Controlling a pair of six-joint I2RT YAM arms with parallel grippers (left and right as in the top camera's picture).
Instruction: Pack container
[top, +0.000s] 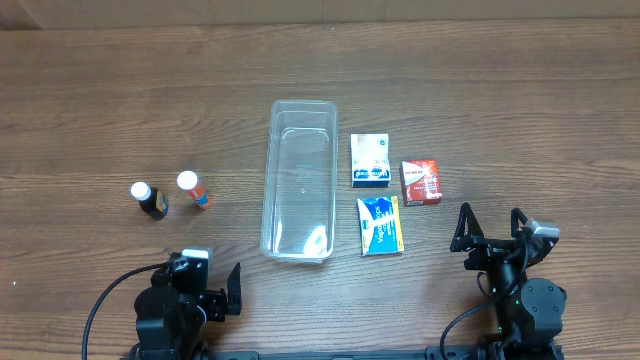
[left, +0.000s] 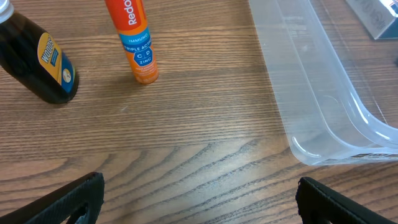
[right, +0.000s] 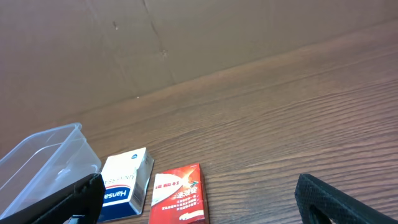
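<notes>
A brown wood-grain table (top: 500, 90) fills the overhead view. The container (top: 298, 180), a long narrow tub of clear plastic with rounded corners and a rim, lies just left of centre with its long side running from top to bottom of the frame; nothing is inside it.

The left gripper (left: 199, 202) sits at the lower left of the overhead view, its jaws spread wide and holding nothing, with the container's near corner to the right in its wrist view. The right gripper (top: 491, 222) is at the lower right, jaws likewise apart and holding nothing.

Three small printed cardboard boxes lie flat just right of the container: a blue and yellow one (top: 380, 225) nearest the bottom, a white and blue one (top: 370, 160) above it, and a red one (top: 421, 183) further right.

Well left of the container stand a dark bottle with a white cap (top: 150, 199) and, close beside it, an orange tube with a white cap (top: 194, 190).
</notes>
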